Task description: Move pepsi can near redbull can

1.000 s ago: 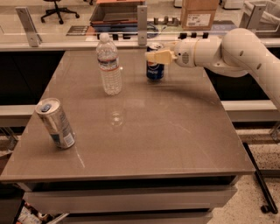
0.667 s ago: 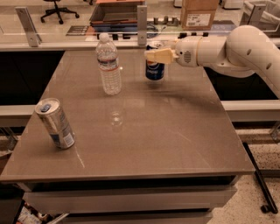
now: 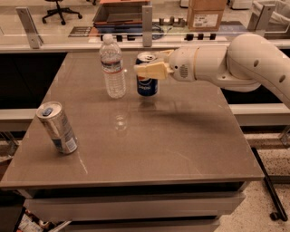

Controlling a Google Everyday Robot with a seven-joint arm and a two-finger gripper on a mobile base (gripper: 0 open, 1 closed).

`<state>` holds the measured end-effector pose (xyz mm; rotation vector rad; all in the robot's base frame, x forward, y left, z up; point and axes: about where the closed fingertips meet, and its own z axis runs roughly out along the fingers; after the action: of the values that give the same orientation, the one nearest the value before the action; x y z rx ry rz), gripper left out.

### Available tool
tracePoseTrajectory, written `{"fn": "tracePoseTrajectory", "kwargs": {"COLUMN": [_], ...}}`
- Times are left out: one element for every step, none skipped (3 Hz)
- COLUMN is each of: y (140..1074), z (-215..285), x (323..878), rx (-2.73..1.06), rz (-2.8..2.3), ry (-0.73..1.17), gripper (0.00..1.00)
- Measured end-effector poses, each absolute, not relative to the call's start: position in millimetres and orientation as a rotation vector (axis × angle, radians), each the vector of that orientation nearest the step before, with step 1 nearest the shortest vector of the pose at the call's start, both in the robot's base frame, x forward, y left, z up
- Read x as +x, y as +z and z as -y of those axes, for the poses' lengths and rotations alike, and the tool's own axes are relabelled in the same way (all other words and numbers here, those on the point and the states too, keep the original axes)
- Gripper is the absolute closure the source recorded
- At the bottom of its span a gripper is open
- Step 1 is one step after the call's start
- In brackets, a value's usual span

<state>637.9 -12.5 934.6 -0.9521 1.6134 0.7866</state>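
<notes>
Nearest you, the front edge of the brown counter (image 3: pixel 181 149) runs across the lower part of the camera view, with pale drawer fronts below it. Close to the left edge, nearer the front-left corner than the back, stands the redbull can (image 3: pixel 57 128). It is slim and silver-grey with blue patches, a white label panel low on its side and a blue tab on top. It sits on its base and looks tipped a little toward the left edge. Nothing touches it.

Farther back, the middle of the counter carries a faint reflection of the bottle. Toward the back edge, roughly midway between the left and right edges, a clear water bottle (image 3: pixel 113 68) with a white cap stands upright. Just beside it, on the right-edge side, is the pepsi can (image 3: pixel 147 84), dark blue with a silver top, upright and not touching the bottle. It is well apart from the redbull can.

Your end effector (image 3: pixel 148 63) is clamped on the upper half of the pepsi can. One of the tan fingers (image 3: pixel 152 70) crosses the front under the rim, and the other sits behind it. You cannot tell whether the can's base rests on the counter. The white arm (image 3: pixel 235 63) reaches in from over the right edge.

Beyond the back edge you see a dark tray (image 3: pixel 120 13), a cardboard box (image 3: pixel 206 13) and an office chair (image 3: pixel 59 7).
</notes>
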Motion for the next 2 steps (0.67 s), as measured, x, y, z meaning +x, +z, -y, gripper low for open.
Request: {"fn": "tracePoseTrajectory", "kwargs": {"y": [929,925], "z": [-17,-45], "x": [603,563], "rx": [-1.027,-1.121], "rz": [-1.605,-1.578], "ry": [0.805,0.826], "gripper": [1.0,1.0]}}
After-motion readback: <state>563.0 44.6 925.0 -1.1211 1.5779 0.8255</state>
